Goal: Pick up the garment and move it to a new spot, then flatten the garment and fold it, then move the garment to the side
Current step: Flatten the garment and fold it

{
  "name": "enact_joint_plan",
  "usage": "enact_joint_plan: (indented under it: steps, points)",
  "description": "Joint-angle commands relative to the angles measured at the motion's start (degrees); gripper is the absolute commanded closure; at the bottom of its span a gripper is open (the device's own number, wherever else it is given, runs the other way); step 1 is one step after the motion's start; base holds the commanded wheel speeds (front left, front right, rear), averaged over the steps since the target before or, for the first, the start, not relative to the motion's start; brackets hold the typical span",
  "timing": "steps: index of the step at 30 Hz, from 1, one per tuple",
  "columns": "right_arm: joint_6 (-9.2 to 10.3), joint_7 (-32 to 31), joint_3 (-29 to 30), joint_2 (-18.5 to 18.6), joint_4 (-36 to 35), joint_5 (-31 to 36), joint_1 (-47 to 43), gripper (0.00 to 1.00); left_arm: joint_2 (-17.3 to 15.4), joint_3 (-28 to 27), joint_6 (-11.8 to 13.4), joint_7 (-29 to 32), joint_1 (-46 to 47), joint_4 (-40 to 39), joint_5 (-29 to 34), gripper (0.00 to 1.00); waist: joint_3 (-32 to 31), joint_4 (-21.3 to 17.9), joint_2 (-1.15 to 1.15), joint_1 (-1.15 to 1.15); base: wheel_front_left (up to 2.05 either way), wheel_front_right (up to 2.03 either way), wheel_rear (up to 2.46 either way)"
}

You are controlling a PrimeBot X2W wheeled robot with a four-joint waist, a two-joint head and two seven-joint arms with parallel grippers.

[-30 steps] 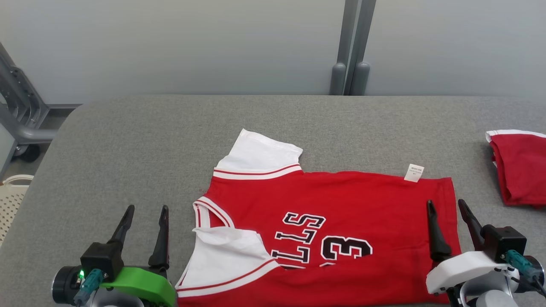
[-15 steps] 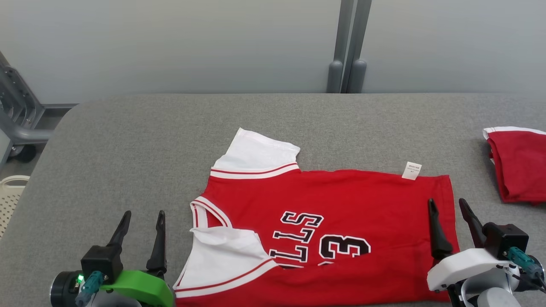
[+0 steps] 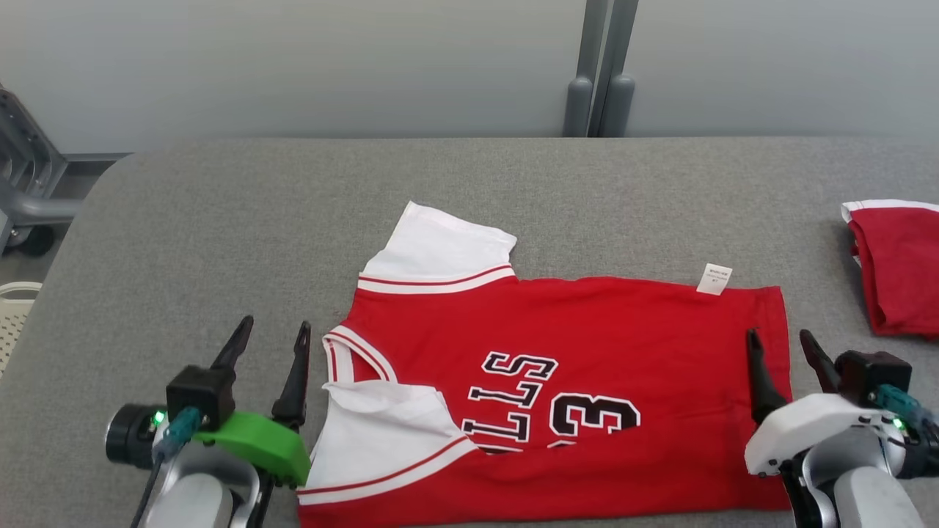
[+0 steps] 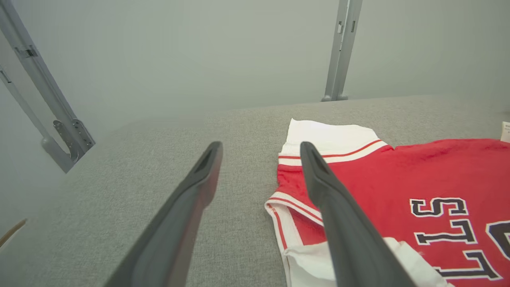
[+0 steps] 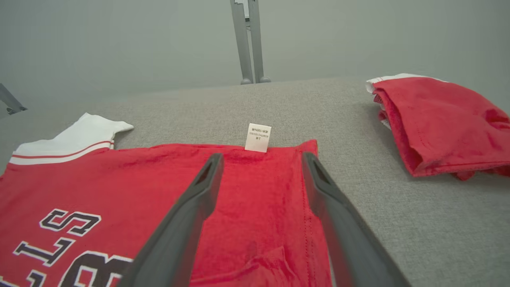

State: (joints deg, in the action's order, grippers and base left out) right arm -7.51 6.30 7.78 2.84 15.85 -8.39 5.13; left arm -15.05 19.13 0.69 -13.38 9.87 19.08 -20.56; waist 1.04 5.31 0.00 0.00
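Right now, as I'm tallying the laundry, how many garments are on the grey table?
2. A red jersey lies spread near the front middle of the table. A folded red garment sits by the right edge, partly cut off in the head view. More may lie out of frame.

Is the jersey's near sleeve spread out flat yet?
No, in the head view the near white sleeve lies folded inward over the front of the red jersey.

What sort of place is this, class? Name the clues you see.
Probably a robot test lab, not a home: a grey fabric-covered table, a bare grey metal post against a plain wall, and a red-and-white jersey laid out for folding.
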Motion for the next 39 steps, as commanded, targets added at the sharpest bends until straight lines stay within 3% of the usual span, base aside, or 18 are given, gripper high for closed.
enact_joint_plan:
  steps: [1,10,14,23,38,39]
  points:
    - [0.03,-4.16,-0.08,0.00,-0.83,1.80,2.15,0.00,-0.55,0.64,-1.16,1.23,4.28,1.40,0.79,0.00,2.67,-0.19,0.00,0.00,0.00,0.00,0.00]
    - [0.04,-26.69,-4.65,3.12,-11.26,3.84,11.37,0.00,-0.95,4.69,-6.28,10.52,26.26,11.94,2.67,0.00,13.87,-3.68,0.00,0.00,0.00,0.00,0.00]
    - [0.04,-30.82,-6.69,3.91,-16.15,3.17,14.33,0.00,-0.50,6.68,-7.59,16.17,34.84,16.99,0.87,0.00,18.31,-5.57,0.00,0.00,0.00,0.00,0.00]
    - [0.04,-32.26,-8.39,4.57,-22.17,1.97,16.75,0.00,-1.77,12.56,-8.11,26.04,46.93,23.56,-6.05,0.00,25.74,-10.46,0.00,0.00,0.00,0.00,0.00]
    - [0.04,-31.22,-9.23,4.66,-22.51,2.04,16.70,0.00,-3.82,14.27,-7.74,27.52,52.74,30.31,-8.80,0.00,29.84,-12.52,0.00,0.00,0.00,0.00,0.00]
    - [0.04,-31.17,-9.29,4.60,-22.52,2.04,16.82,0.00,-3.66,14.24,-7.60,27.76,52.76,30.89,-9.00,0.10,29.97,-12.47,0.00,0.00,0.00,0.00,0.00]
